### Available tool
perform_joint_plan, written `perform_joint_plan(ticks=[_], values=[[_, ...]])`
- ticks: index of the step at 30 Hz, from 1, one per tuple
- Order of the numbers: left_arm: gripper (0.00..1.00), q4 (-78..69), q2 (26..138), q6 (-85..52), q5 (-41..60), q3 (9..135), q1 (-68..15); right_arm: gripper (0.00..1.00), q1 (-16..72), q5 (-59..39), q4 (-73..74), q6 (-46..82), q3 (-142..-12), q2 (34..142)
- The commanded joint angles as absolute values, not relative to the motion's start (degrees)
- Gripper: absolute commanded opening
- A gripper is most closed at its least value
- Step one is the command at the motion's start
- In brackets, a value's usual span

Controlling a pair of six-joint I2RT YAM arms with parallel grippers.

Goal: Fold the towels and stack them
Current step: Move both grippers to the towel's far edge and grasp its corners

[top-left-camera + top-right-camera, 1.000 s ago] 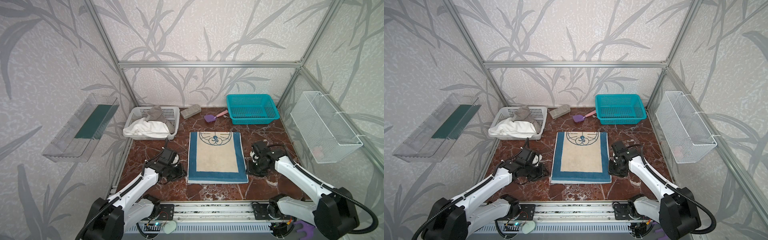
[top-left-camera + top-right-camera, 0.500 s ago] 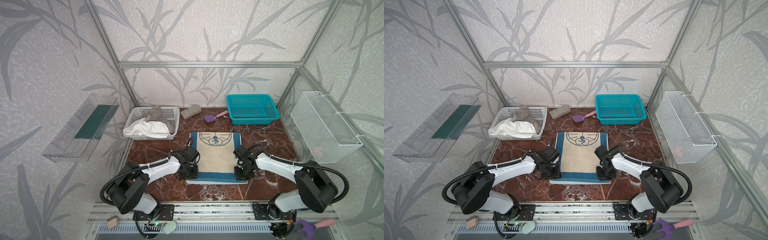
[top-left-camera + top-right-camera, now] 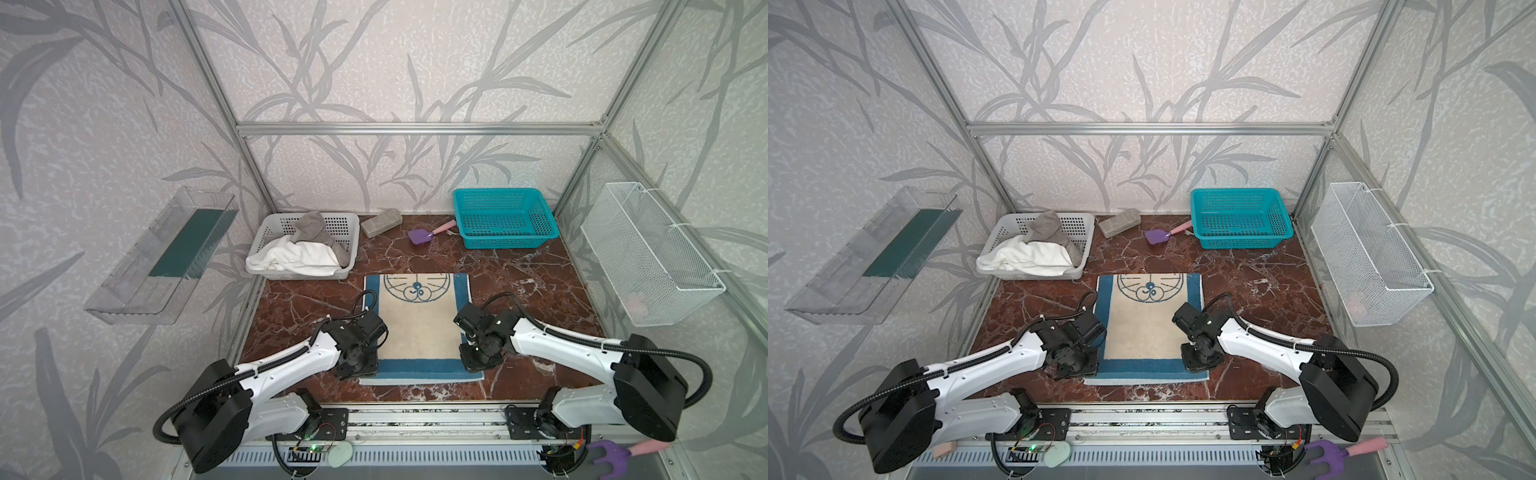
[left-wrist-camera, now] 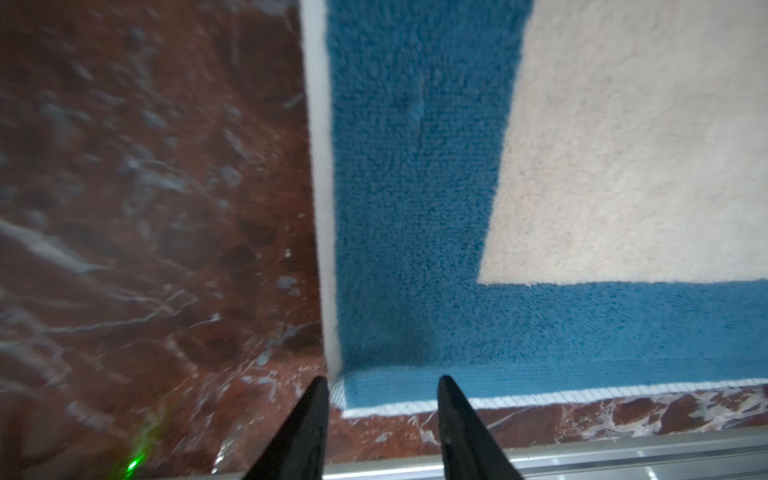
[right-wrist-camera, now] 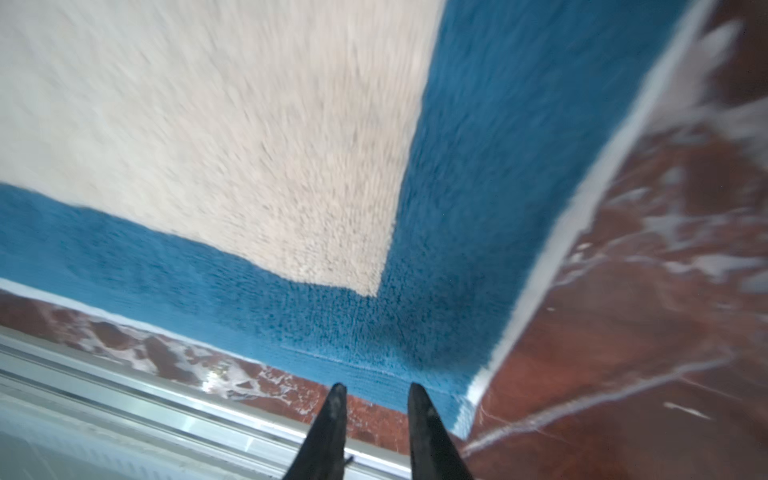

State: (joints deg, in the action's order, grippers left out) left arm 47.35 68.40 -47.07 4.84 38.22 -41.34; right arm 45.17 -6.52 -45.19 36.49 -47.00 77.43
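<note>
Two robot arms bend over a blue-bordered towel [image 3: 417,328] lying spread flat near the middle of the red marble surface [image 3: 528,282], with its cartoon outline at the far end, toward the back wall. In both top views the left gripper [image 3: 357,368] stands at the towel's near left corner and the right gripper [image 3: 478,360] at its near right corner, both pointing down. In the left wrist view the black fingertips [image 4: 313,403] straddle that corner, the jaws spread, with the hem lying flat between them and nothing pinched. The right wrist view is blurred. There the fingertips [image 5: 334,409] stand over the near edge close to the corner, the jaws parted by a narrower gap, with blue cloth and marble showing between them. Whether either pair touches the cloth cannot be told. Behind the towel to the left, a pale perforated basket [image 3: 337,227] holds the crumpled white towel [image 3: 299,257], with the grey towel [image 3: 311,226] heaped on it toward the back. A grey block [image 3: 381,222] lies just beside that basket. A purple scoop [image 3: 420,236] with a pink handle lies between the block and a teal basket [image 3: 503,192] at the back right. A clear tray [image 3: 162,257] hangs on the left wall and a white wire basket [image 3: 648,253] on the right wall.
</note>
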Motion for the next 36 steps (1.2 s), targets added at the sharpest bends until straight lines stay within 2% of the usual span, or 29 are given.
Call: perform_joint_plan(ticks=[1,4,9,13,16,25,29,33,36], values=[[0.49,48.73,71.21,-38.77,0.77,47.04,-34.18,0.31,38.37,-1.50,-46.00,31.33,-51.76,75.48],[0.49,43.08,78.71,-32.58,3.11,55.48,-27.49,0.35,31.21,-1.43,-34.89,28.70,-50.89,76.88],[0.49,39.41,94.20,-28.13,0.87,73.50,-26.12,0.37,23.15,1.28,-23.66,25.04,-53.99,85.10],[0.48,43.15,106.27,-25.76,2.62,85.86,-25.59,0.44,15.57,-9.25,-16.14,25.35,-58.41,94.72],[0.48,43.86,110.68,-24.91,3.84,89.31,-25.35,0.48,12.82,-15.74,-12.71,27.17,-61.75,101.10],[0.48,42.97,115.32,-24.34,6.02,90.62,-22.57,0.48,12.88,-21.94,-9.42,29.18,-71.06,114.74],[0.48,42.80,116.23,-24.26,6.74,90.35,-20.96,0.41,13.18,-22.57,-7.48,30.41,-71.40,115.86],[0.55,42.73,116.28,-23.65,6.73,90.27,-19.50,0.15,13.05,-21.94,-8.27,29.39,-71.01,115.09],[0.57,42.72,116.17,-23.47,6.93,90.35,-18.40,0.03,12.96,-20.83,-9.29,28.43,-69.75,112.92]])
